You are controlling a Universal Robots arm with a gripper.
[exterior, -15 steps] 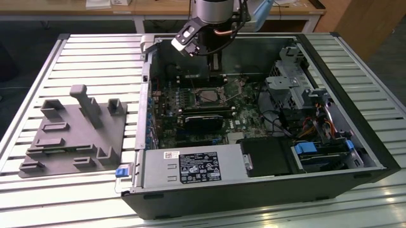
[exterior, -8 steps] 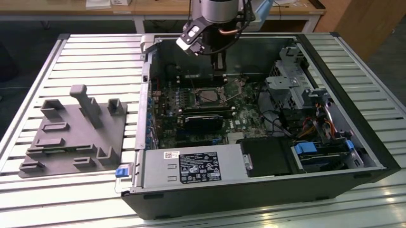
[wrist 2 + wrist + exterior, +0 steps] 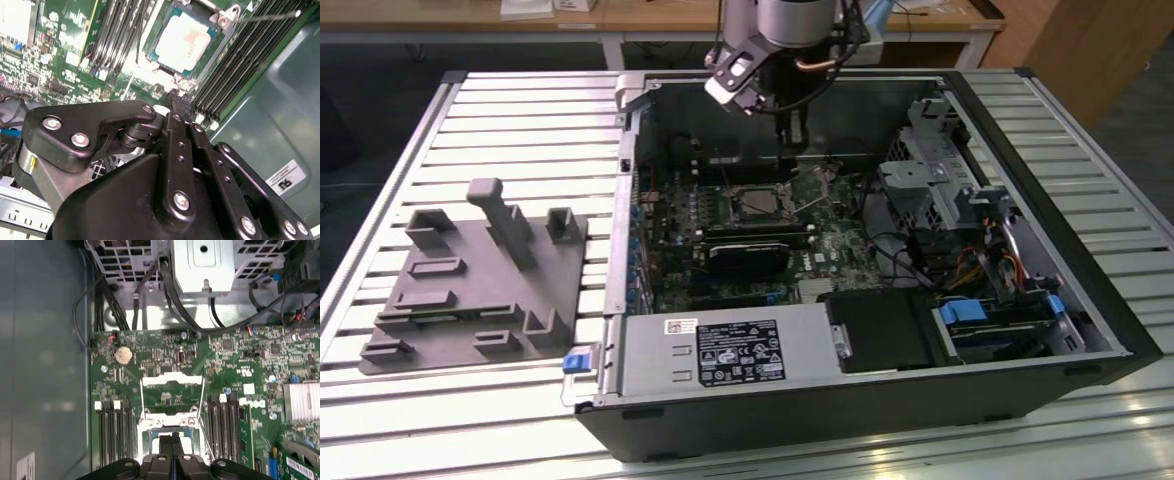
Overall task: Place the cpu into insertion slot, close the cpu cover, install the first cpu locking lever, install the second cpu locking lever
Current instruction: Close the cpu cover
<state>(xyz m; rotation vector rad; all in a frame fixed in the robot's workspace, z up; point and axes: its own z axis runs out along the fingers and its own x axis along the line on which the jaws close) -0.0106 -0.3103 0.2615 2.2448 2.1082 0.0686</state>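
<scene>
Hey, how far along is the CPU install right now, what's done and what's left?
Done: the cpu sits in the insertion slot, silvery face bare. In hand: nothing; the gripper, fingers together, is at the slot's edge. Left: the cpu cover is swung open off the chip and a wire locking lever stands unlatched, so cover and both levers remain.

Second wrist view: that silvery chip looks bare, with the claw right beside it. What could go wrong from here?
Two likely risks. The cpu lies uncovered in the insertion slot, and the shut gripper hangs right at the slot's edge, so a small slip might scrape or shift the chip. The cpu cover is swung open, and a thin wire lever sticks out beside the slot; the gripper could snag either.
</scene>
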